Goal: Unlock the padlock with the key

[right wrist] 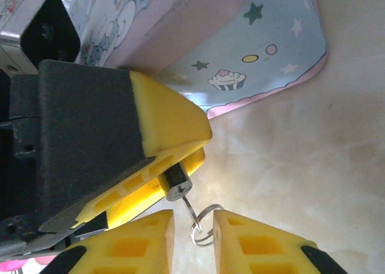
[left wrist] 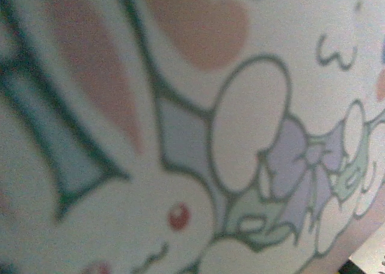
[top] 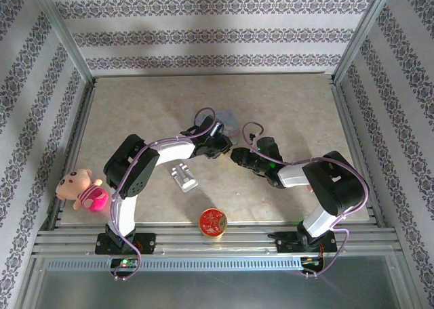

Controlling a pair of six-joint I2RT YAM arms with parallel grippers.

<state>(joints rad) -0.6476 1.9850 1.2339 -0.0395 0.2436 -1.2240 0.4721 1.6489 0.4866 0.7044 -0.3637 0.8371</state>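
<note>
Left tool [right wrist: 195, 154] clamps padlock [right wrist: 176, 182], beside pastel tin [right wrist: 252, 51]. Key ring [right wrist: 196, 230] hangs from padlock face between right tool [right wrist: 194, 221] jaws, parted, not pinching. Risk: jaws could catch ring alone, leave key unturned or tug it out. Right wrist view shows padlock, ring; left wrist view, blurred tin print

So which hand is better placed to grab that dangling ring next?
Right hand: the ring dangles in its open gap, just below the small dark padlock that the left hand is pinching.

Left gripper [right wrist: 200, 149] partly open, right gripper [right wrist: 194, 237] narrowly parted, the two meeting tip to tip
</note>
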